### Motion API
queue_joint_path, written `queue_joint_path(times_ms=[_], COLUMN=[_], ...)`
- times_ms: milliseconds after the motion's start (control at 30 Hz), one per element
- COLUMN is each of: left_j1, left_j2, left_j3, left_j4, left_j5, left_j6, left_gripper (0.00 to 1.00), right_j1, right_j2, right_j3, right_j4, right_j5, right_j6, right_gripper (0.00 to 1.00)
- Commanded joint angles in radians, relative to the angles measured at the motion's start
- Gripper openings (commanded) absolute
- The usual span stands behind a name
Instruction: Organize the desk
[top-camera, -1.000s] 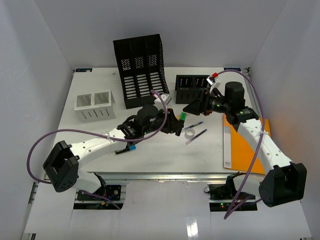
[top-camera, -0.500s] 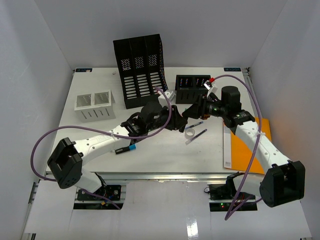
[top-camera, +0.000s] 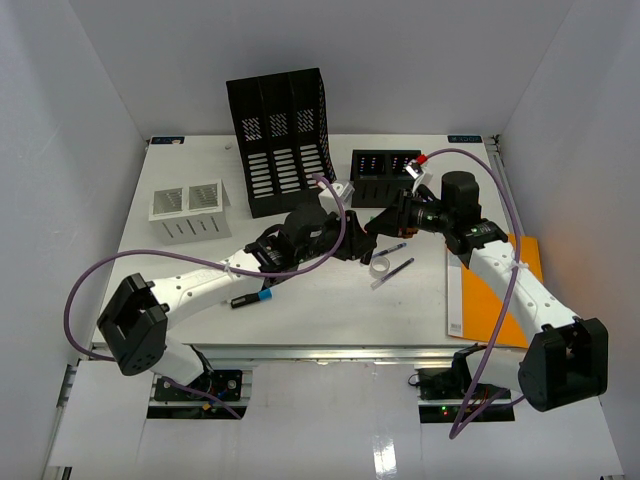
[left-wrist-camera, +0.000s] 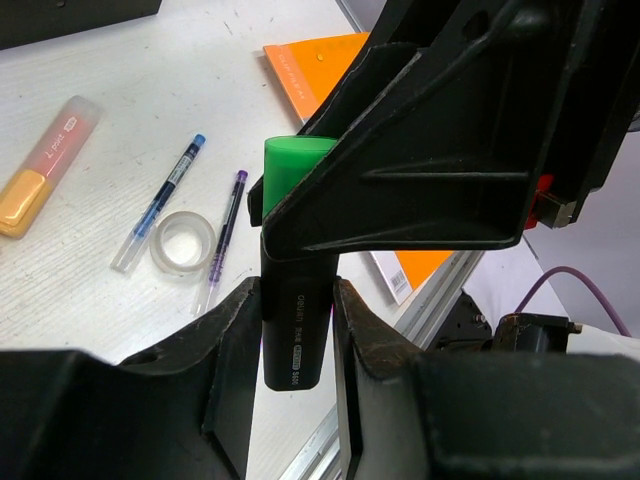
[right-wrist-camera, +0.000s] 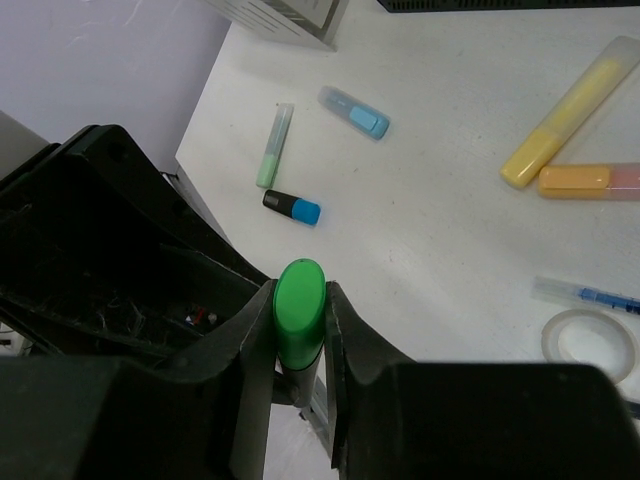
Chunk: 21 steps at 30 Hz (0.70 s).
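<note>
Six markers (right-wrist-camera: 292, 207), two pens (left-wrist-camera: 160, 205), one tape roll (left-wrist-camera: 182, 242), three organizers (top-camera: 283, 135), one notebook (left-wrist-camera: 300, 75).

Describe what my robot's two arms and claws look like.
The left arm and right arm have white shells, black joints and blocky black bases. A purple cable loops along each. The left claw and right claw are matte black, with two angular fingers.

From the left wrist we see a black finger (left-wrist-camera: 430, 150) covering much of the green cap of the marker (left-wrist-camera: 293, 330), whose label is small but readable. From the right wrist its body is hidden; a blue pen (right-wrist-camera: 585, 293) runs off the edge.
</note>
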Motion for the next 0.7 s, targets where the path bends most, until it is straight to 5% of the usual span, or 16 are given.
queue_joint_path(times_ms=[0,67,100,133,367,667], left_j1=[-0.007,-0.008,-0.007,-0.007,-0.007,-0.007], left_j2=[-0.044,-0.064,-0.093,-0.104,-0.378,-0.757], left_j3=[0.011,0.008,0.007,0.005,-0.107,-0.147], left_j4=[0.005,-0.009,-0.039,-0.052,-0.177,-0.526], left_j5=[-0.039,-0.054,-0.064,-0.067,-0.115,-0.319], left_j6=[0.002,-0.003,-0.004,0.001,0.032,-0.035], left_gripper=[0.43,0.65,0.87,0.95,0.98,0.98], right_j1=[0.006,0.005,0.005,0.006,0.041,0.303], right_j2=[-0.009,-0.006,0.003,0.010,0.144,0.561], right_j3=[0.001,0.010,0.024,0.051,0.260,0.789], right_j4=[0.056,0.053,0.045,0.028,-0.061,-0.303], right_j5=[-0.056,-0.062,-0.065,-0.067,-0.067,-0.023], right_j6=[-0.022,-0.035,-0.052,-0.081,-0.265,-0.655], right_gripper=[0.08,0.08,0.08,0.08,0.08,0.08])
